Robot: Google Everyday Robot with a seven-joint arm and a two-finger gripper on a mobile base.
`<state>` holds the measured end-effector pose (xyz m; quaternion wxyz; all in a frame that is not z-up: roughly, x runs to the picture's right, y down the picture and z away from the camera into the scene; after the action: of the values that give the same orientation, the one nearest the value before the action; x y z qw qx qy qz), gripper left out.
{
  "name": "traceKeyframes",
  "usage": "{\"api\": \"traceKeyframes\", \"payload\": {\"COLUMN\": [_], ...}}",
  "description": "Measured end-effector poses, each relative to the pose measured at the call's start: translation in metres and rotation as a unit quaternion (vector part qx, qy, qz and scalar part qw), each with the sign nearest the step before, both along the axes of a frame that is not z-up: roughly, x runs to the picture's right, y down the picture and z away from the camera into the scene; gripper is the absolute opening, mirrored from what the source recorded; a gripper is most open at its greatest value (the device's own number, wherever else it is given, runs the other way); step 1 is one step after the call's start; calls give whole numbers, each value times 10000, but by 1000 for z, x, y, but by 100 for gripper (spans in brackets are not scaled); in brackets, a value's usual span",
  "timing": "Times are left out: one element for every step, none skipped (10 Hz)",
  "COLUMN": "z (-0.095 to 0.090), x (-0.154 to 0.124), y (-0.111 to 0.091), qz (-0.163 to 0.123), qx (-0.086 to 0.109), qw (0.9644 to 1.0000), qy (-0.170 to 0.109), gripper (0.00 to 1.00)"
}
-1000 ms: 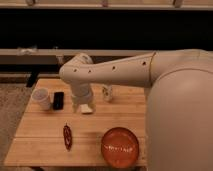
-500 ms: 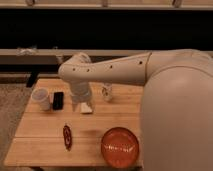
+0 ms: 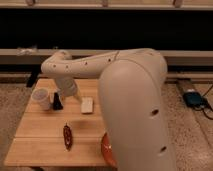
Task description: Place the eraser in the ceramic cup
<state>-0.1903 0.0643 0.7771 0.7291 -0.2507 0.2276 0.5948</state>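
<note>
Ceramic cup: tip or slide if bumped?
The cup looks squat and upright on the smooth wooden table, so it probably slides before tipping. Likely rigid, chippable. The gripper is close beside it, near the eraser.

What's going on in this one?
The robot's arm is reaching across the wooden table to get the eraser into the ceramic cup. Its tool is well above the table, right by the eraser. The eraser is beside the cup, not yet in it.
</note>
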Motion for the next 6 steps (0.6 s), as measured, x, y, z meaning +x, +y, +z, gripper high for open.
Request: {"api": "traceKeyframes", "payload": {"z": [10, 23, 38, 54, 61, 69], "x": [-9, -22, -31, -41, -46, -49], "y": [-3, -8, -13, -18, -19, -20], "qz": [-54, -91, -120, -124, -94, -29], "qx": [31, 87, 149, 193, 203, 192], "qw": [10000, 9999, 9998, 9997, 9997, 9998], "qy": [-15, -45, -55, -60, -78, -74], "gripper": [65, 65, 65, 65, 65, 65]}}
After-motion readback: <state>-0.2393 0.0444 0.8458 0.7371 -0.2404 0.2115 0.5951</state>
